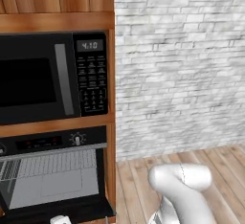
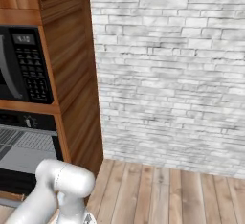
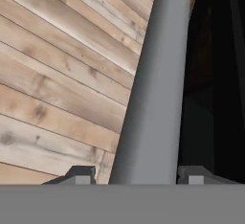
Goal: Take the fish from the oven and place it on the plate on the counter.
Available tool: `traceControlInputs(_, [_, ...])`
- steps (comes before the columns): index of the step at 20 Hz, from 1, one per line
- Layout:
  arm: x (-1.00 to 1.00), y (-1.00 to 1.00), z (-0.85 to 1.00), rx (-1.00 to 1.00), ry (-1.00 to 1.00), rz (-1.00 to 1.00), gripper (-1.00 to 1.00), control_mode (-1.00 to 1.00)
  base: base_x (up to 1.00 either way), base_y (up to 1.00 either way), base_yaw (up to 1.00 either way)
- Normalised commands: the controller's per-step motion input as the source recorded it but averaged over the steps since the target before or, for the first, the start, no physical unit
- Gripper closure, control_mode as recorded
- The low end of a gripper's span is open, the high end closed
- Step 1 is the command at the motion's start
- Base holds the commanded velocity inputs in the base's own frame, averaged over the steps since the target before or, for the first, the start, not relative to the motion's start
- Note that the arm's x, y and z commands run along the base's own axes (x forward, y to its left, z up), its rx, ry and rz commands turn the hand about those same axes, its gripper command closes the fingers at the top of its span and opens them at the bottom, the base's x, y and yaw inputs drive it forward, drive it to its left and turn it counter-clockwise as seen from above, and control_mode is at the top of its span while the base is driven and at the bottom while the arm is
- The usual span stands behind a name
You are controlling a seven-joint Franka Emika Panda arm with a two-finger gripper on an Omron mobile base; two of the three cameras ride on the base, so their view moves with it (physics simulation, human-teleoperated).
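1. Below the microwave (image 1: pixel 48 77), the oven (image 1: pixel 52 175) stands with its door dropped open; its wire rack (image 1: pixel 48 163) and grey interior floor are exposed in the left base view.
2. No fish can be made out on the visible part of the rack or the cavity floor. Its position cannot be confirmed from these views; it is judged to lie deeper or to one side of the cavity.
3. At the oven door, the hand view shows the long grey bar handle (image 3: pixel 153 89) running between the two fingertips (image 3: pixel 79 174) of the pincer (image 3: pixel 139 177). The dark door panel lies to one side of the bar and the plank floor (image 3: pixel 57 74) to the other.
4. Pincer state: the tips stand on either side of the bar with small gaps visible, so the jaws are apart, straddling the handle and not clamped on it. It carries nothing.
5. The arm's white elbow (image 1: pixel 184 180) sits low in both base views, in front of the plank floor in the left one and the oven and cabinet in the right.
6. Progress, as a judgement: door opening is done or nearly so. Outstanding are reaching into the cavity, gripping the fish, withdrawing, moving to the desk, and setting the fish on the plate.
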Motion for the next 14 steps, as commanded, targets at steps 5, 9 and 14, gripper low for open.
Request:
traceControlInputs(5, [-0.97, 0.05, 1.00, -0.03, 0.13, 0.02, 1.00, -1.00, 0.00, 0.00, 0.00])
traceControlInputs(9, [-0.86, 0.11, 0.81, -0.01, 0.09, 0.01, 1.00, -1.00, 0.00, 0.00, 0.00])
traceControlInputs(14, [-1.00, 0.20, -0.24, 0.00, 0.20, -0.02, 1.00, -1.00, 0.00, 0.00, 0.00])
